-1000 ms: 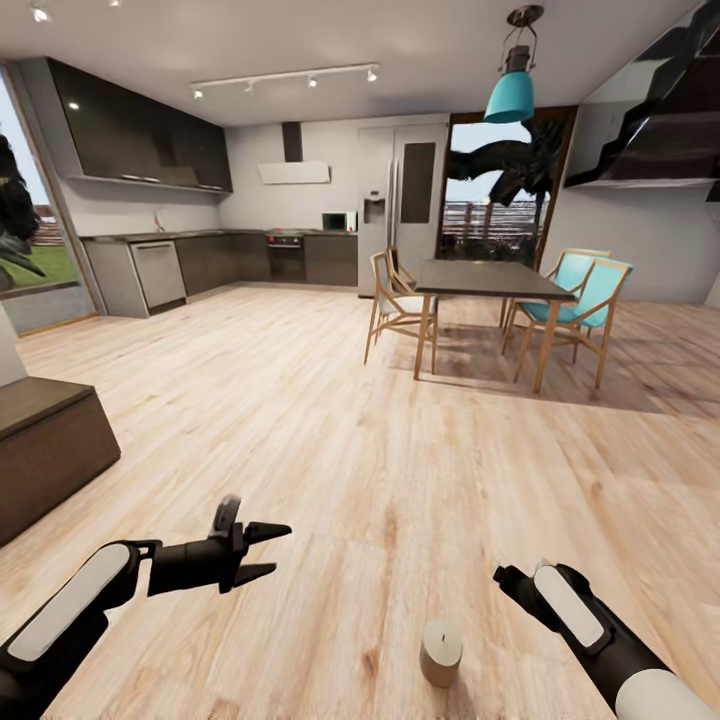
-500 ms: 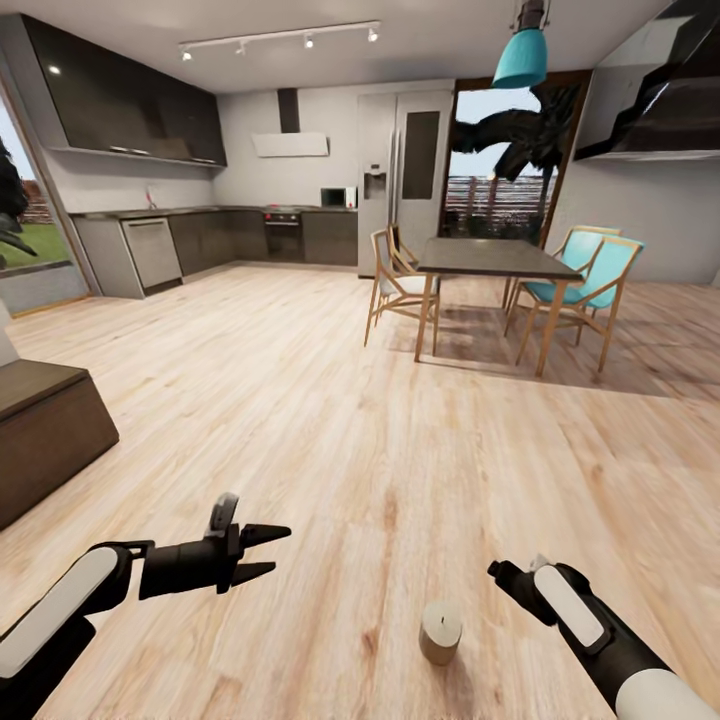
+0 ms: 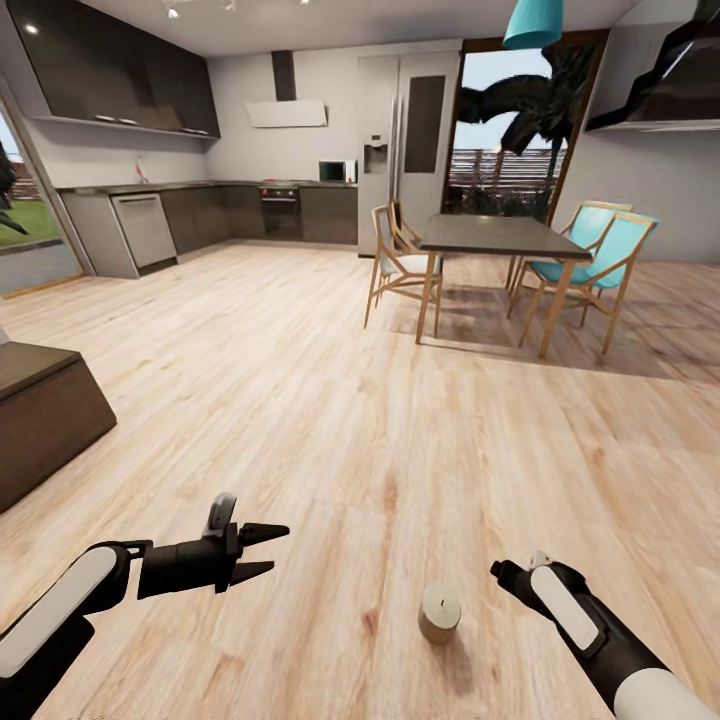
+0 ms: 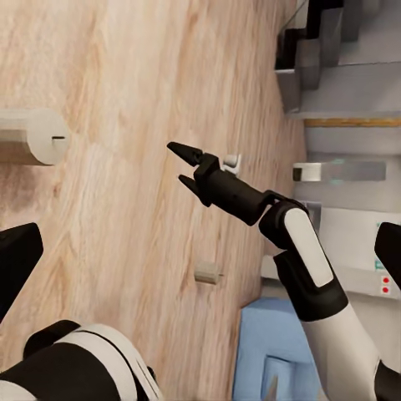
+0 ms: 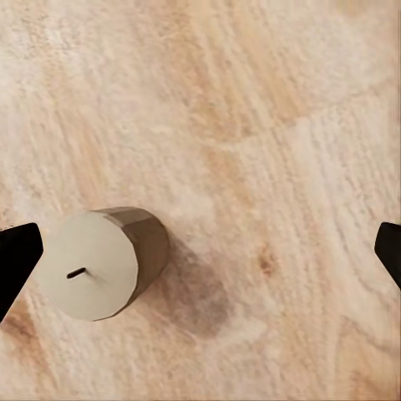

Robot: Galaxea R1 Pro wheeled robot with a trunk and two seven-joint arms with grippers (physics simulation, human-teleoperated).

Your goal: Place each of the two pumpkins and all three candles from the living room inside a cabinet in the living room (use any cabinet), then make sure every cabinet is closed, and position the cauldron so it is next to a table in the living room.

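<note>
Standing upright on plank floor (image 3: 330, 400), cream candle (image 3: 439, 613) — short, thick

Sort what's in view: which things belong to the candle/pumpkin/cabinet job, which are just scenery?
Job:
- candle, upright on the floor between the grippers
- second candle farther off on the floor
- dark wood cabinet at the left
- left gripper, open
- right gripper, open above the candle

Scenery:
- dining table
- teal chairs
- fridge
</note>
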